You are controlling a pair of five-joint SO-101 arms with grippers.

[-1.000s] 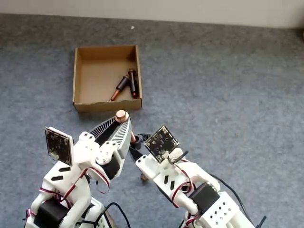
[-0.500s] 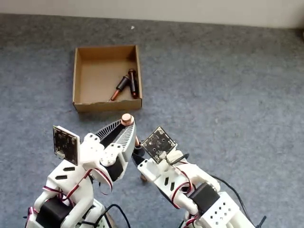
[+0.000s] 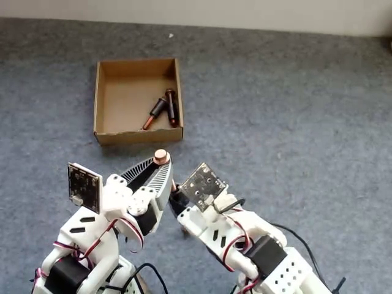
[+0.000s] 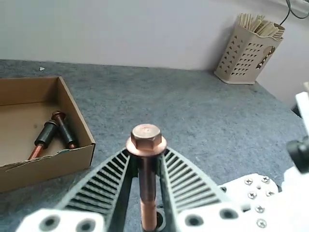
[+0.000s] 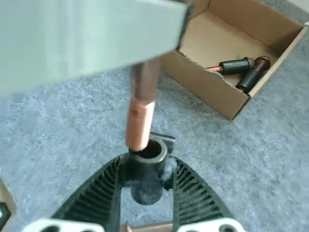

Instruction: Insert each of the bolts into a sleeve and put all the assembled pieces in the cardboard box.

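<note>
Left claw [image 4: 146,154] grips bolt [image 4: 146,140]; right wrist view shows right claw [image 5: 147,166] clamping sleeve [image 5: 145,186].

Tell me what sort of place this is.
Probably a small indoor robotics test bench in an office or lab. It has a grey carpet-like tabletop, a plain pale wall behind, a cardboard box for parts, and a perforated holder of wooden sticks by the wall.

The bolt [image 4: 147,174] is copper, the sleeve [image 5: 146,180] seemingly black.
</note>
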